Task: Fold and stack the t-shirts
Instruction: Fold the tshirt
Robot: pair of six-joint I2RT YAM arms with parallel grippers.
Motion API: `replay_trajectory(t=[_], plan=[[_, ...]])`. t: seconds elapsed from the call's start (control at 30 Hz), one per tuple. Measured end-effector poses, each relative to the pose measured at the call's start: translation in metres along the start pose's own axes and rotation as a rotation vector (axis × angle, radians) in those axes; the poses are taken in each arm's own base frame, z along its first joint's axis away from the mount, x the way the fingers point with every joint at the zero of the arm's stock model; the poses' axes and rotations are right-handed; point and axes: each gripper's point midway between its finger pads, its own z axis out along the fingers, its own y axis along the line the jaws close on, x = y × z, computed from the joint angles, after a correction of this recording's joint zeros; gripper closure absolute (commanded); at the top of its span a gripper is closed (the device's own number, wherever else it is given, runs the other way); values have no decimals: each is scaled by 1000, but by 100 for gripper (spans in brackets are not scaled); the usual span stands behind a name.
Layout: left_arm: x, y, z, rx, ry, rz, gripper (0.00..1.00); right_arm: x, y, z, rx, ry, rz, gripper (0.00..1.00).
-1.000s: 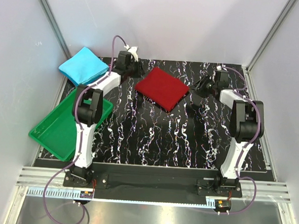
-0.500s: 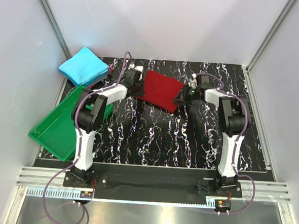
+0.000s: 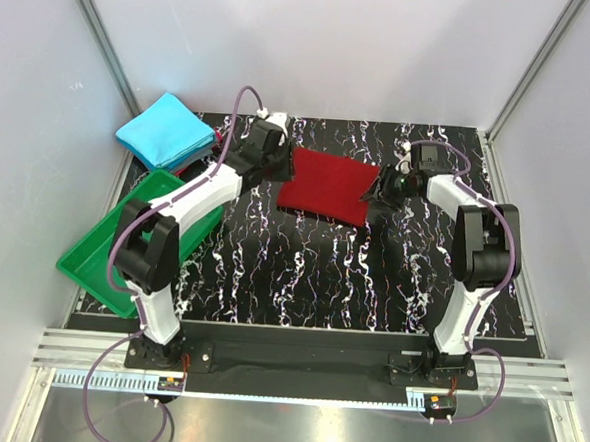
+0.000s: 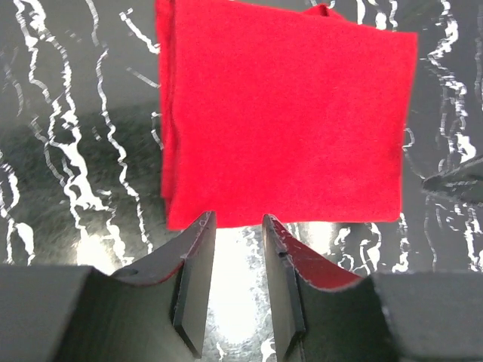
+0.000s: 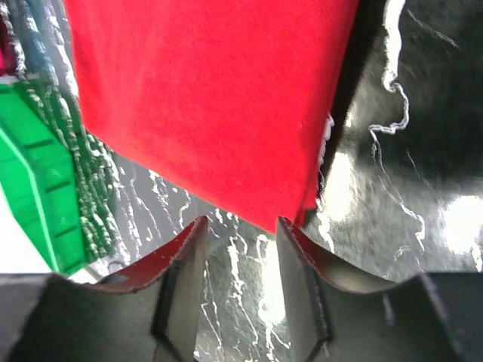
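White panels and aluminium rails wall in a black, white-veined table (image 3: 301,282), where a dark red t-shirt (image 3: 325,185) lies folded into a flat, near-square pad on the far half, seen from overhead. Two robot arms reach in from the near edge and flank it: the left gripper (image 3: 275,170) sits at the red shirt's left edge, the right gripper (image 3: 375,194) at its right edge. A bright cyan-blue t-shirt (image 3: 165,131), also folded flat, rests well to the left of the red shirt and a little farther back. A green plastic tray (image 3: 94,261) lies askew to the left of the red shirt and nearer the arm bases.

Through the left wrist camera, that gripper's two dark fingers (image 4: 195,264) stand a narrow way apart, with bright bare tabletop showing in the gap. Their tips end right at the red shirt's nearest edge, pinching nothing, and whether they brush the cloth cannot be told. The shirt's stacked fold layers show along one side. Through the right wrist camera, the other pair of fingers (image 5: 181,279) is likewise parted, with tabletop visible between them. A corner of the red shirt points down toward the gap, just beside one fingertip and not gripped. Beyond the red shirt in that view, a strip of the green tray shows at the picture's edge.
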Motion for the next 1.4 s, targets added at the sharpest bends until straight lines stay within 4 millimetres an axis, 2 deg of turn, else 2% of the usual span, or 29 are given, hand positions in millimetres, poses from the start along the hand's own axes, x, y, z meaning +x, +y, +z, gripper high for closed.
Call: replay_trajectory(t=[0.07,0.17,0.3,0.43,0.57,0.6,0.63,0.67,0.7,0.77,0.8,0.87,1.0,1.03,1.1,1.13,1.17,1.23,1.27,1.4], plan=[[-1,-2,3,18,12,-1,62,3,-3,-3,28,-6,-7,47],[9,8,21,25,64,-19,62,7,-11,-3,61,2,-17,43],[45,39,50,-16,184,-29,58,11,-21,3,84,21,-35,43],[75,64,70,-64,284,-25,57,19,-30,19,72,73,-32,45],[83,70,80,-63,320,-18,56,22,-30,27,36,100,-39,48],[84,68,81,-52,323,-17,57,22,-30,27,33,101,-45,49],[83,66,82,-37,326,-16,63,22,-30,27,30,101,-49,51],[83,64,82,-24,325,-18,82,22,-30,28,29,102,-53,53],[83,61,82,-9,327,-25,89,22,-30,28,29,102,-55,63],[83,56,82,15,329,-32,100,22,-32,28,34,101,-61,77],[84,55,82,20,328,-40,100,23,-33,29,37,99,-62,89],[88,56,80,18,327,-54,100,28,-38,29,49,98,-57,98],[104,54,58,4,344,-94,100,45,-41,17,69,106,-36,100],[106,51,50,2,341,-100,94,49,-41,12,71,106,-33,100],[107,43,33,8,333,-98,78,59,-40,3,72,106,-29,88],[107,39,25,12,327,-96,65,64,-41,-1,77,108,-26,71],[106,36,18,17,321,-92,60,67,-42,-3,81,109,-24,65],[103,30,8,24,308,-86,53,75,-46,-9,102,112,-21,55],[99,28,5,27,299,-80,53,78,-47,-10,111,114,-17,52],[78,30,9,27,262,-61,53,79,-49,-13,128,111,-10,50]])
